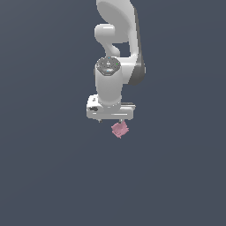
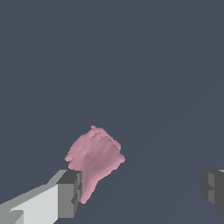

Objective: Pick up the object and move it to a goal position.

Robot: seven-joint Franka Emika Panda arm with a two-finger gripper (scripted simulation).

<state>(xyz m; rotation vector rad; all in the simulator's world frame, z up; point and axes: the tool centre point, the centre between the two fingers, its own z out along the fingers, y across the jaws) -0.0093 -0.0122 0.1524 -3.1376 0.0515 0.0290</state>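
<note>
Flat grey floor all round; my gripper [image 2: 142, 188] gapes wide, empty, the object [image 2: 94, 159] toward seven o'clock. I judge recentring, then closing, comes next.

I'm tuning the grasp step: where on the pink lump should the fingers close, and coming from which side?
Probably the pink lump at its broad blocky body, from straight above. The open gripper has one finger beside the tapered tail; centre first, so it doesn't pinch that.

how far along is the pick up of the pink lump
Done: the gripper has been brought over the pink lump. In hand: lining up the grasp; the wrist view shows the jaws wide apart, one finger beside the lump, nothing clamped. Left: closing on it, lifting, carrying it to the goal, which no picture shows.
</note>
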